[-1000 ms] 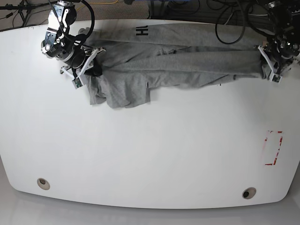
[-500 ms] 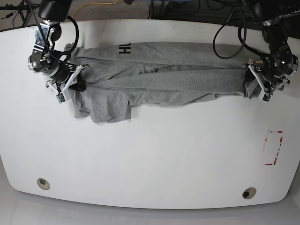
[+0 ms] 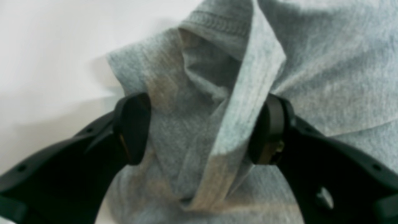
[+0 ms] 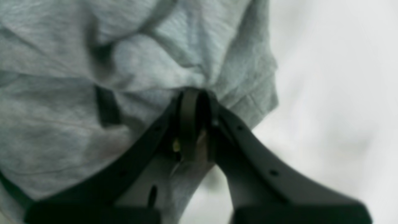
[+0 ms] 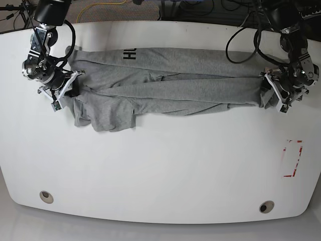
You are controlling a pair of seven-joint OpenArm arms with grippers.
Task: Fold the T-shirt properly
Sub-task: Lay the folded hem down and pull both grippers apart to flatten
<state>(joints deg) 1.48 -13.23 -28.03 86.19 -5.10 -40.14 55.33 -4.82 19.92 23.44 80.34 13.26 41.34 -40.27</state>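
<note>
The grey T-shirt (image 5: 175,83) lies stretched sideways across the far half of the white table (image 5: 150,165), bunched in long folds, with black lettering (image 5: 129,54) near its far edge. My right gripper (image 5: 62,93) is at the shirt's left end. In the right wrist view this gripper (image 4: 194,105) is shut on a pinch of the cloth (image 4: 77,62). My left gripper (image 5: 273,95) is at the shirt's right end. In the left wrist view it (image 3: 200,130) is part open around a thick fold of the hem (image 3: 326,77), both fingers (image 3: 132,129) touching the cloth.
A red-marked rectangle (image 5: 292,158) sits on the table at the right. Two round holes (image 5: 46,196) (image 5: 266,206) are near the front edge. Cables (image 5: 241,30) hang behind the far edge.
Both arms have moved left in the base view and toward the front, dragging the stretched T-shirt with them. The right grip still holds; the left gripper has opened wider.
</note>
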